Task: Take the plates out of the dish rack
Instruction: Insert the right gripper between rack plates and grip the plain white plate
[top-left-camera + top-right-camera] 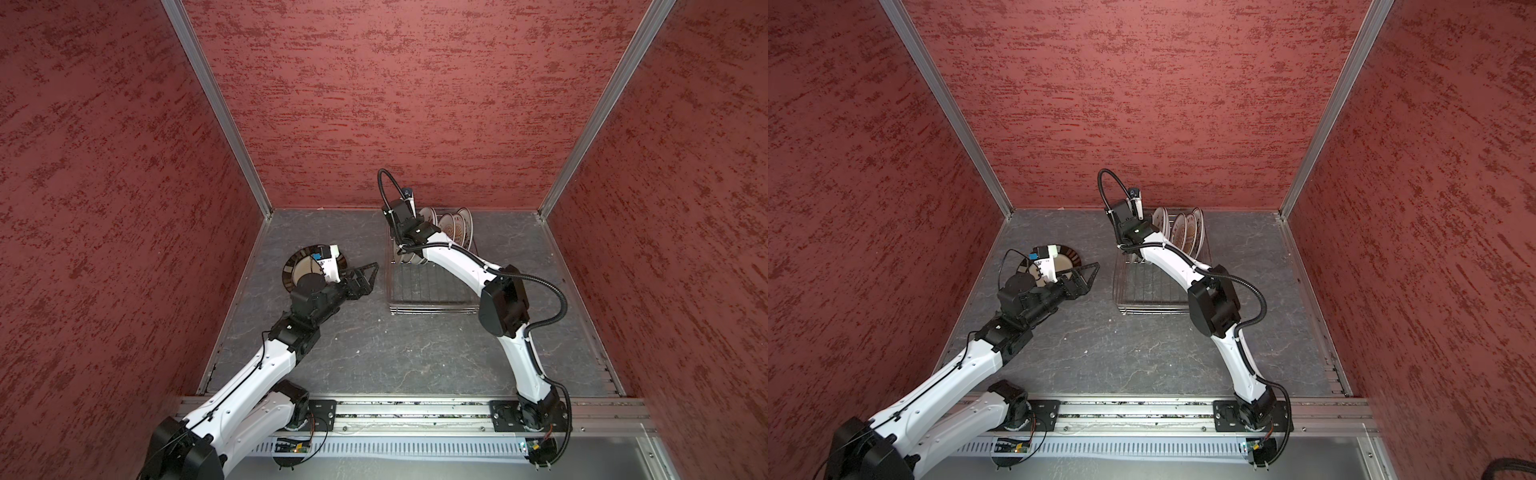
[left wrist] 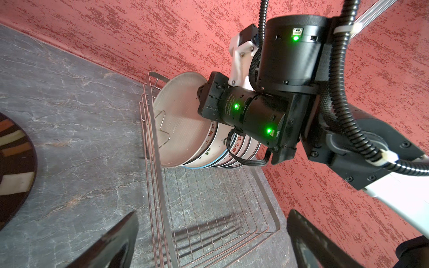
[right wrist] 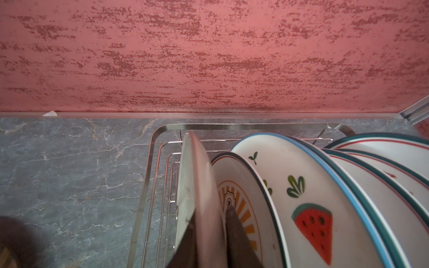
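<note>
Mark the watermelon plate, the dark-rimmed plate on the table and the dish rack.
watermelon plate [image 3: 311, 222]: right wrist view, on the printed watermelon slice.
dark-rimmed plate [image 2: 16, 148]: left wrist view, on its patterned rim.
dish rack [image 1: 432, 291]: in a top view, on its bare wire floor.

The plates are crowding the far end of the dish rack, leaving only narrow gaps; the right gripper is pinching the cream plate there. The right arm is stretching over the rack's bare near half. A dark-rimmed plate is lying flat leftward; the middle of the table is lying open.
</note>
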### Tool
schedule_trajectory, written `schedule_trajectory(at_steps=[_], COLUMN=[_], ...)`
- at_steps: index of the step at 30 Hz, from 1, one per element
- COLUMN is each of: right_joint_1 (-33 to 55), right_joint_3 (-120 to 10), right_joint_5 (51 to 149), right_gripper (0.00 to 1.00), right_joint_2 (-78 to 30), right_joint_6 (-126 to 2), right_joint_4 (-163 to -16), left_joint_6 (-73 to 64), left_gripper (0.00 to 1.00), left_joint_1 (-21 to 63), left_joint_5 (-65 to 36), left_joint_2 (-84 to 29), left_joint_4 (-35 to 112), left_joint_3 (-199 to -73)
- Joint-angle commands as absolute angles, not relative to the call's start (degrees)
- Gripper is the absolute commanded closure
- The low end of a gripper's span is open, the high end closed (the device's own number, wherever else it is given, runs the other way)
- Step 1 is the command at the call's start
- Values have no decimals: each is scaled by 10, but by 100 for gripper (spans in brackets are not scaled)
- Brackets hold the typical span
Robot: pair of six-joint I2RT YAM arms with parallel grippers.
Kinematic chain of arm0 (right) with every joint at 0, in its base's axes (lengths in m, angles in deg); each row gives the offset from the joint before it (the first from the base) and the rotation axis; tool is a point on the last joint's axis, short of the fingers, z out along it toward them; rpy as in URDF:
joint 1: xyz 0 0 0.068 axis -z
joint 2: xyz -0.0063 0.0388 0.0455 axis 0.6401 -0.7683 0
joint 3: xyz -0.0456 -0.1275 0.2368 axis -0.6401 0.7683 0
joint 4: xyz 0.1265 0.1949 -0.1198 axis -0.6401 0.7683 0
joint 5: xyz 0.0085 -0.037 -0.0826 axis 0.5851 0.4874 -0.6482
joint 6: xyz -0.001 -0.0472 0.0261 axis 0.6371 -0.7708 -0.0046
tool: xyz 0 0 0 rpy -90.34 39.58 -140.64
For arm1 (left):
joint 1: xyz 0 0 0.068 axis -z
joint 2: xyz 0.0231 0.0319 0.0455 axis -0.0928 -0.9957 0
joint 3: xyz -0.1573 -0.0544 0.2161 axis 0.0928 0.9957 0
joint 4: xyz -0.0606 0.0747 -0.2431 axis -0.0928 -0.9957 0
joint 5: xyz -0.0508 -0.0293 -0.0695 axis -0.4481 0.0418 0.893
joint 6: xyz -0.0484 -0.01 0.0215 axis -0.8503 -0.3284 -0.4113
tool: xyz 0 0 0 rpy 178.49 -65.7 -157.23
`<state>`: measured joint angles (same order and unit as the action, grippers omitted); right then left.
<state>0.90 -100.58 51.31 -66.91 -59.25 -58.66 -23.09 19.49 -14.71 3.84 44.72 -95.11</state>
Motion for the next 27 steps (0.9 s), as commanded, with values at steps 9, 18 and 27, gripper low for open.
schedule_trajectory(at_steps=[9, 18, 27], right_joint_1=[-8, -23, -27], right_joint_3=[-1066, -1098, -1090], right_joint_5=[466, 396, 380], right_gripper=[93, 95, 99], right_joint_2=[-697, -691, -663], right_joint_6=[-604, -651, -678], right_joint_4=[-568, -576, -595], left_joint_6=[-230, -232, -239], left_gripper=[1, 1, 1], left_joint_1=[198, 197, 197], left_joint_5=[-174, -185, -183], left_joint_2=[47, 42, 39], left_joint_4=[442, 448, 454], left_joint_3=[-946, -941, -940])
